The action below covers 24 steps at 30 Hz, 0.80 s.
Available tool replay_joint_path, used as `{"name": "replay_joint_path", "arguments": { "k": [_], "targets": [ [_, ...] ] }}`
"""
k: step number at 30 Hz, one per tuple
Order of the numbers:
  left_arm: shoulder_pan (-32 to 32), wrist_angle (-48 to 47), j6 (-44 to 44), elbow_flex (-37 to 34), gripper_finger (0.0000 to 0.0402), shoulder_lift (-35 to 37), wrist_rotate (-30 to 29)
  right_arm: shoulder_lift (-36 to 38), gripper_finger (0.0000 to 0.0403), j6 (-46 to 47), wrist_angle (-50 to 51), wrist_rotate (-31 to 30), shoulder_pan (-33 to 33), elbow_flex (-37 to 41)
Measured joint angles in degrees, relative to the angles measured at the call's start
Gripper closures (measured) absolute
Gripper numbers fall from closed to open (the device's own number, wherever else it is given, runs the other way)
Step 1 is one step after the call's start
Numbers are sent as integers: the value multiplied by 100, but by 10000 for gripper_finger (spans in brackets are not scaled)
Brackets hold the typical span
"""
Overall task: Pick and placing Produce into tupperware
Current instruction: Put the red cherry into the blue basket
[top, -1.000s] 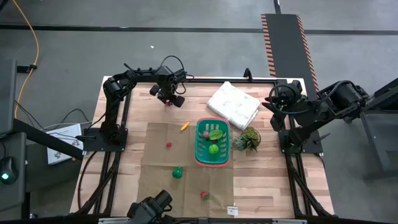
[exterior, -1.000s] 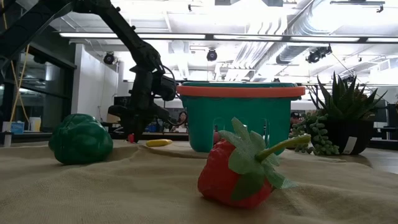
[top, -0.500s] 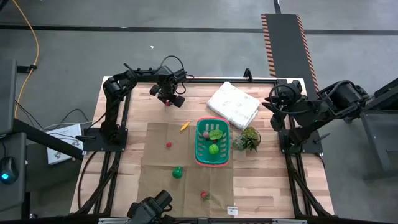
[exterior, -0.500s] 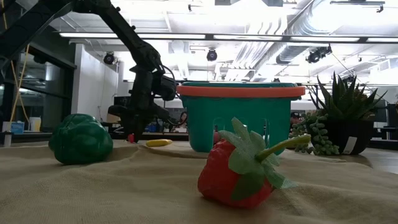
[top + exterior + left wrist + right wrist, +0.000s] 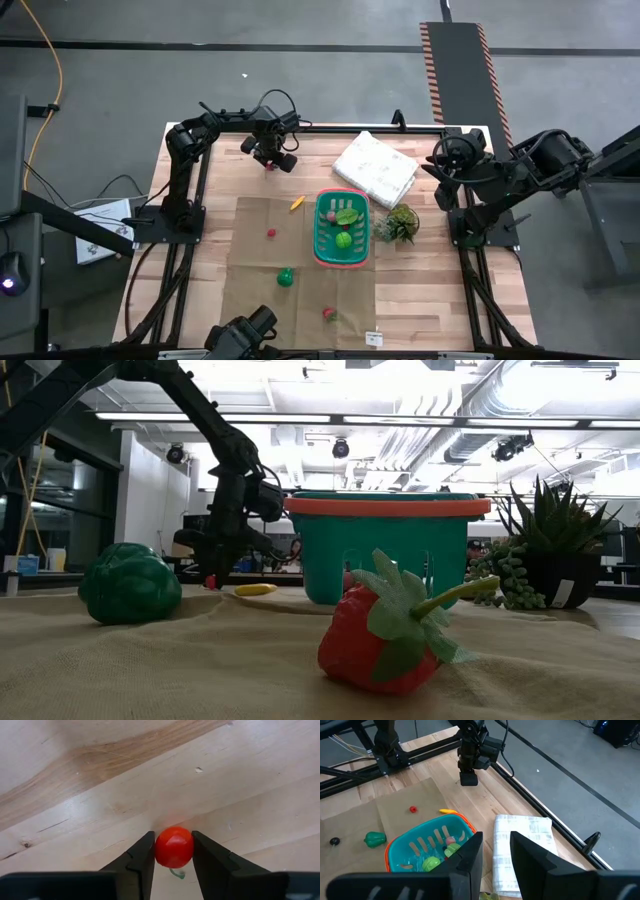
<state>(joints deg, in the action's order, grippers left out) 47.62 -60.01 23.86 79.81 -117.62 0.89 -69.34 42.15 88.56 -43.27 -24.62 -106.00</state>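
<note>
My left gripper (image 5: pixel 270 160) stands at the table's far left, pointing down, shut on a small red tomato (image 5: pixel 173 847). The low view shows that gripper (image 5: pixel 215 565) behind the green pepper (image 5: pixel 130 582). The teal basket (image 5: pixel 324 232) sits mid-table on the tan cloth with green and pink pieces inside. On the cloth lie a yellow-orange piece (image 5: pixel 297 203), a small red berry (image 5: pixel 271 233), the pepper (image 5: pixel 286 277) and a strawberry (image 5: pixel 328 314). My right gripper (image 5: pixel 496 840) hangs open at the right edge (image 5: pixel 437 165), touching nothing. My left gripper pinches the round red tomato by its two sides (image 5: pixel 159 849) between both fingers (image 5: pixel 142 855), coming from above and pointing down. The tomato sits low at the bare wooden table top (image 5: pixel 210 581); I cannot tell whether it rests on the wood.
A white rumpled cloth bundle (image 5: pixel 376 167) lies beyond the basket, slightly to its right. A spiky green plant (image 5: pixel 401 222) stands right beside the basket's right wall. Black arm frames run along both table sides. Bare wood surrounds my left gripper.
</note>
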Motion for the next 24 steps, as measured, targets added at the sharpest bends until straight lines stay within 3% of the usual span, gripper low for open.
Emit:
{"name": "replay_joint_path", "arguments": {
  "k": [24],
  "targets": [
    [0,-2,-15,56,296,-2,115,0,314,0,-1,-17,0,0]
  ]
}}
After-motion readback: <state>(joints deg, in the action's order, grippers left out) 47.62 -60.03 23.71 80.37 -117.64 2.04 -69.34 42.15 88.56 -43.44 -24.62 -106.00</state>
